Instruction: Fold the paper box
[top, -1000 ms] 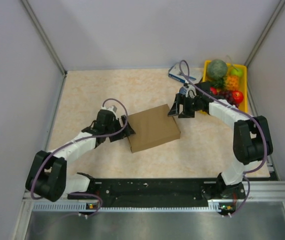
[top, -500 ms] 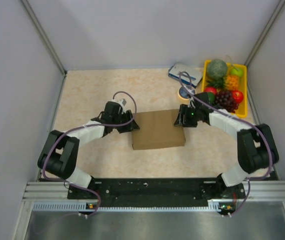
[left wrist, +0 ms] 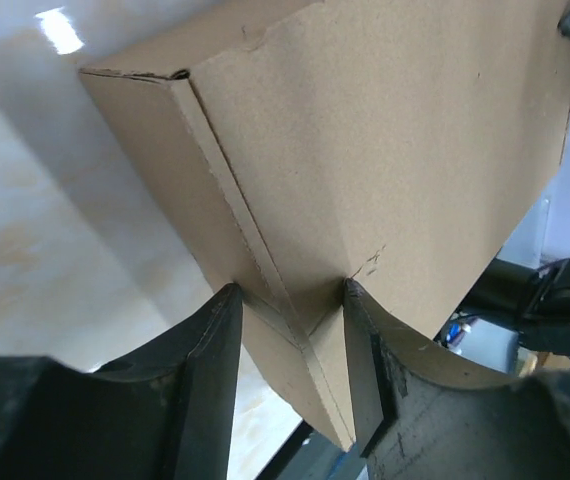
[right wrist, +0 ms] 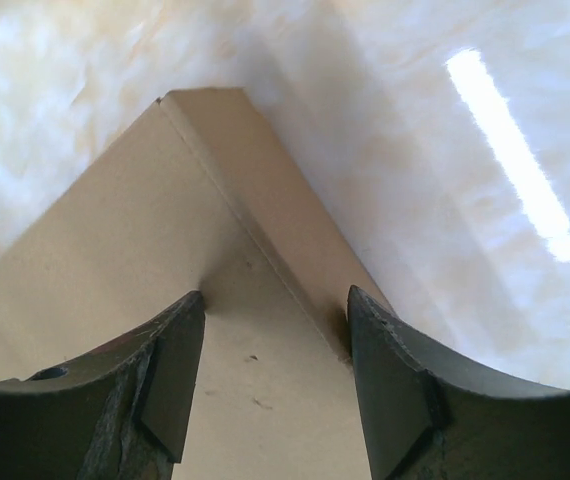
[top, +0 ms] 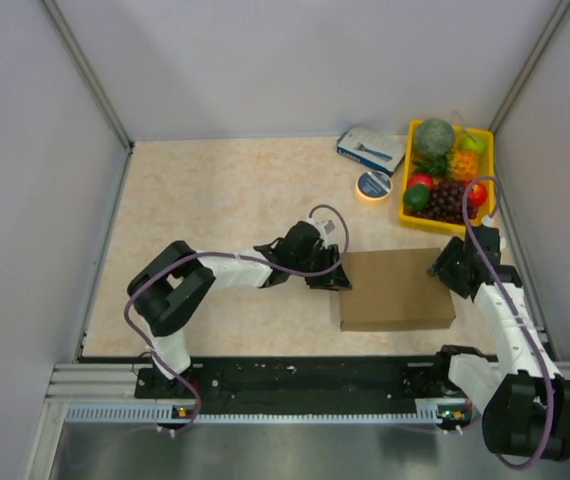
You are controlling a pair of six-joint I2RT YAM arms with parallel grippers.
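Left arm (top: 235,270) stretches low across the marbled worktop (top: 225,190), left fingers (left wrist: 205,380) pinching the flat brown cardboard box (top: 395,290) edge between them. Right arm (top: 505,318) bends, right fingers (right wrist: 170,380) straddling a corner; I cannot tell whether they clamp it.

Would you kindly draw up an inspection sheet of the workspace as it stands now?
Surface: beige marbled tabletop, glare spots, no spills seen.
Job's things: paper box, plain brown cardboard, lying flat right of centre.
Clutter: yellow fruit tray holding fruit, far right; blue-and-white carton beside it; small round disc, kind unclear.
Grippers: left gripper clamps the box's left edge; right gripper, part open, straddles its far right corner.
Cables: left arm's purple cable runs along the arm; right arm's purple cable loops up close to the tray.
Surroundings: plain grey walls; metal rail at the near edge.
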